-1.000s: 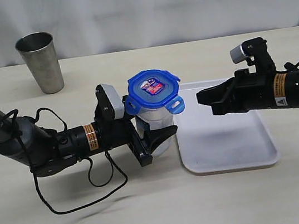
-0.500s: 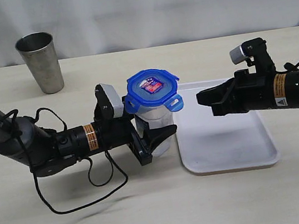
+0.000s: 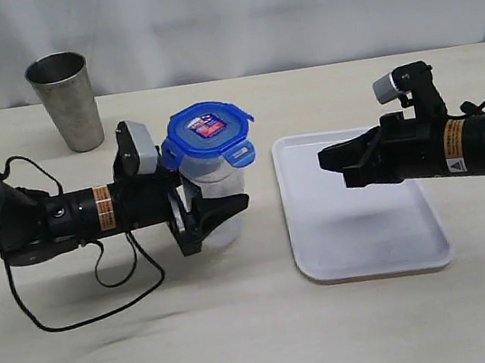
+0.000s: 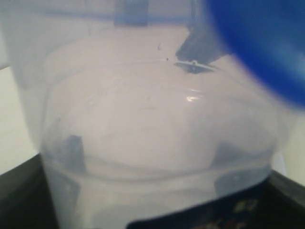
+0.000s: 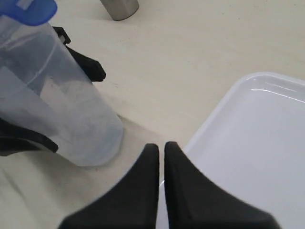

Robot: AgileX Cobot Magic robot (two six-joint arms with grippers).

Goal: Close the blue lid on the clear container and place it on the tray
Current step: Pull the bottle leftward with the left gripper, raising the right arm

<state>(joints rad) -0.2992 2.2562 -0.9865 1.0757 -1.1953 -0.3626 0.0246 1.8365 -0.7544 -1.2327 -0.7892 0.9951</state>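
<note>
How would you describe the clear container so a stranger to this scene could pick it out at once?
Find the white tray. Left of it in the exterior view, the left gripper clasps the clear container, a tall translucent tumbler. Unlike the shiny steel cup farther back, it is see-through and wears the blue lid.

we see the container standing left of the tray, apart from it, with the lid on top. the left gripper clasps its lower half. cup far back left. right gripper over the tray.
</note>
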